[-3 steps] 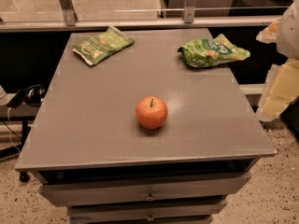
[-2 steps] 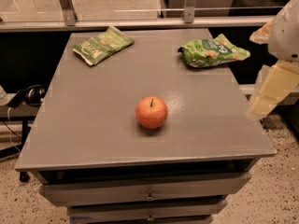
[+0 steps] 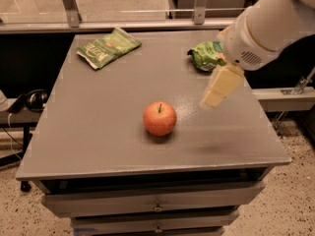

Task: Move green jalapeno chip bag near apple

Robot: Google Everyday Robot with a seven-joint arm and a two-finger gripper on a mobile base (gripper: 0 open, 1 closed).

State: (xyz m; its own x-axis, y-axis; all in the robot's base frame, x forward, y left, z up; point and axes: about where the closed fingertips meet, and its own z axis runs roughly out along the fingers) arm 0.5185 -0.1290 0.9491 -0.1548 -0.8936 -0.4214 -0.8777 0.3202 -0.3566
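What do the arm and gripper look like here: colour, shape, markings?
The arm is a thick, smooth white cylinder with a small perforated vent patch near its end. The gripper, above the table at right, is pale cream-yellow and blocky. No cables or lettering show.

Red-orange apple point(image 3: 159, 118) on a plain grey surface point(image 3: 98, 132); bright green chip bag point(image 3: 206, 54) (the olive bag point(image 3: 108, 48) is duller, white-lettered); cream gripper point(image 3: 215, 93) hovers right of the apple.
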